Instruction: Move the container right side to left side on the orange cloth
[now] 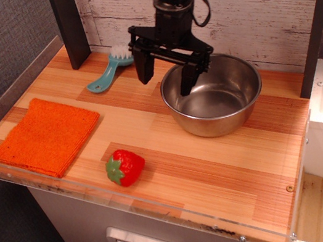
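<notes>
The container, a large shiny steel bowl (217,101), stands upright on the right half of the wooden counter. The orange cloth (45,136) lies flat and folded at the left front. My black gripper (165,79) is open and empty, hanging over the bowl's left rim. One finger is outside the rim on the left, the other is over the bowl's inside. I cannot tell if a finger touches the rim.
A red toy strawberry (125,167) lies near the front edge between cloth and bowl. A blue brush (110,68) lies at the back left by a dark post (69,25). A white plank wall stands behind; the counter (222,179) has a clear plastic front edge.
</notes>
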You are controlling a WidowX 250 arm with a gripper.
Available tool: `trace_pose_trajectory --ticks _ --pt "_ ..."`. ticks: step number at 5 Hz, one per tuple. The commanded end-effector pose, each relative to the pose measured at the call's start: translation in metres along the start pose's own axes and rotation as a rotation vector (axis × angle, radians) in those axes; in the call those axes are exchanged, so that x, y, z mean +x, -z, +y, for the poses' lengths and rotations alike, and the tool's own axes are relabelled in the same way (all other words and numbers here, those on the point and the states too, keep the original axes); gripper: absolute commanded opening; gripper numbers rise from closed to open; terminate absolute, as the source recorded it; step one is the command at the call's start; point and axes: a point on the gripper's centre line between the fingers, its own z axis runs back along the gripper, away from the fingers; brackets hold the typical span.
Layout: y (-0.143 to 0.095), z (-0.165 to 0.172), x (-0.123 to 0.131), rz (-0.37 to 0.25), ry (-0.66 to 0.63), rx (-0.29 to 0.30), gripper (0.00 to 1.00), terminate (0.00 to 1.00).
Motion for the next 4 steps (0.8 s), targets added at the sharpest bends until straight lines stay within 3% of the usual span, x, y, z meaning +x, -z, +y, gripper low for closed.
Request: trace_pose_trajectory --ticks 1,2,3,4 --pt "0.0081 -0.0012 0.0006 -0.103 0.021 -0.064 1.00 0.00" --pt "0.0094 -0.0035 0.0011 -0.136 0.055 -0.079 0.00 0.00" --pt "0.0076 -0.0025 0.0013 -0.157 0.071 -0.093 0.00 0.00" --pt "0.0009 -0.0014 0.0016 -0.190 0.093 -0.143 0.00 0.00"
